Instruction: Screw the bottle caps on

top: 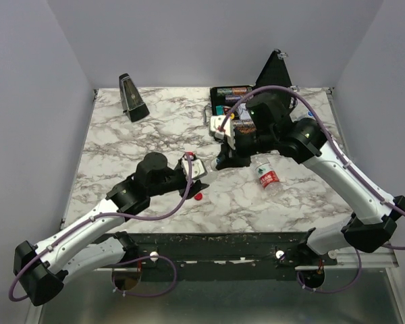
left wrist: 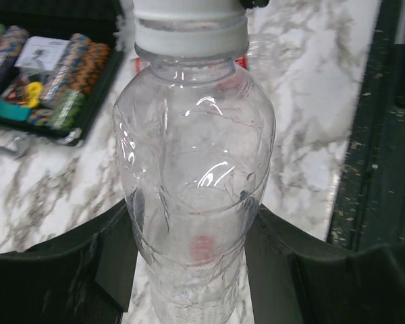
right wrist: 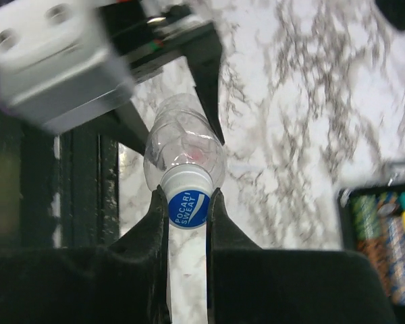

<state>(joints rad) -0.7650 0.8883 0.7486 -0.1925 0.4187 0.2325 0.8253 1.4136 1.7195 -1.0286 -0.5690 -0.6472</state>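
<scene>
Left wrist: clamping the clear bottle [left wrist: 192, 175] around its body with the left gripper [left wrist: 192, 223], set fairly wide, neck pointing straight away. Right wrist: pinching the blue-and-white cap [right wrist: 189, 208] on that bottle's mouth with the right gripper [right wrist: 187, 197], closed tight, bottle's long axis running dead ahead, probably twisting next. Top: leaving a red cap [top: 198, 196] loose just beside the bottle, spare bottle [top: 268, 177] lying farther right.

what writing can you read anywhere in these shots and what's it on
"POCARI SWEAT": white letters on the blue and white cap pinched by the right gripper.
Red label on the lying bottle: print too small to read.
White card in the black case: blurred, unreadable.
</scene>
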